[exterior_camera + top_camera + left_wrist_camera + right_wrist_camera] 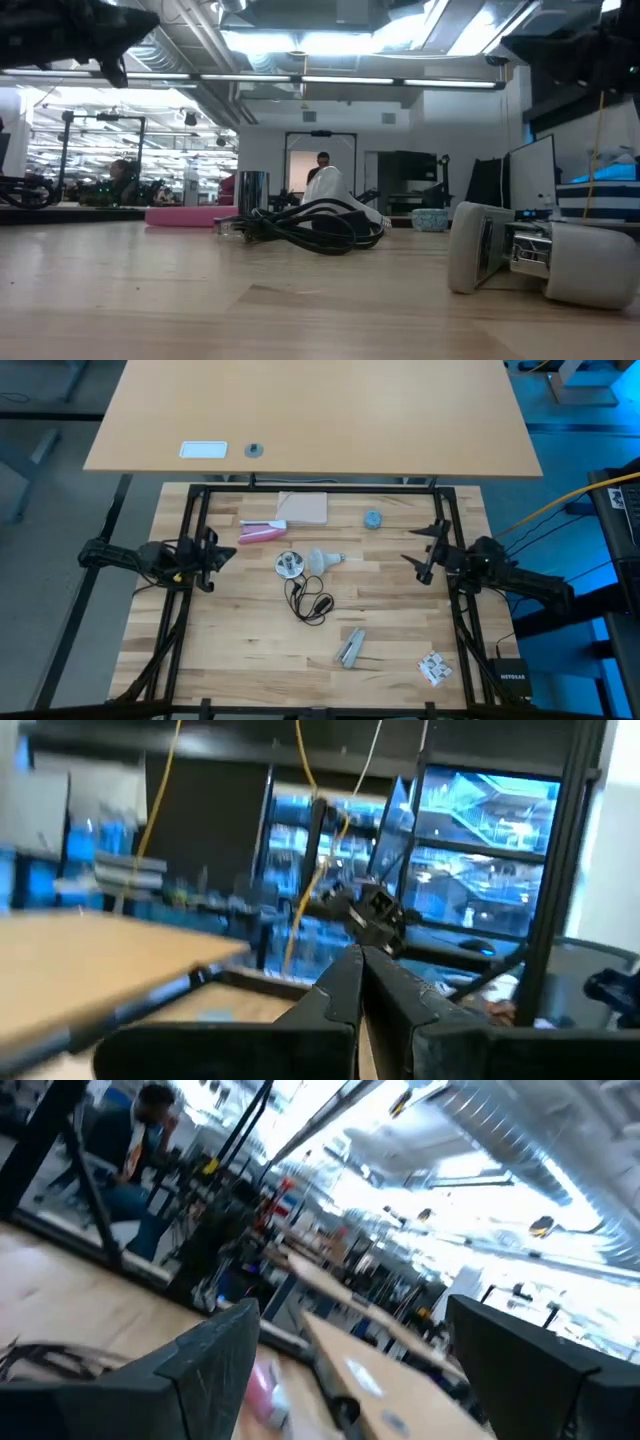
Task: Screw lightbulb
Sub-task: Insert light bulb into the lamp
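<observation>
- Lightbulb [318, 560] sits on its side in the middle of the table [250, 650], and we see it roughly midway between our two pincers, touched by neither.
- Just beside it, on the left pincer's side, stands the silvery socket [289, 565], so close to the bulb's globe that we cannot tell whether they touch.
- From the socket the thin black cord [310, 603] trails in a loose tangle toward the table's near edge.
- Our left gripper [218, 555] hangs at the left side of the table, fingers clenched tight on nothing, pointing across at socket and bulb, well apart from both.
- In the left wrist view the two dark fingers [345, 990] press together.
- Our right gripper [428, 552] hangs at the right side, jaws spread wide and released, the bulb well off in front of it.
- Beyond the right pincer's tips, toward the far edge, lies the small blue-grey cap [372, 519].
- Farther along that far edge, nearer the left pincer, we spot a pink object [262, 533] and a tan block [303, 508].
</observation>
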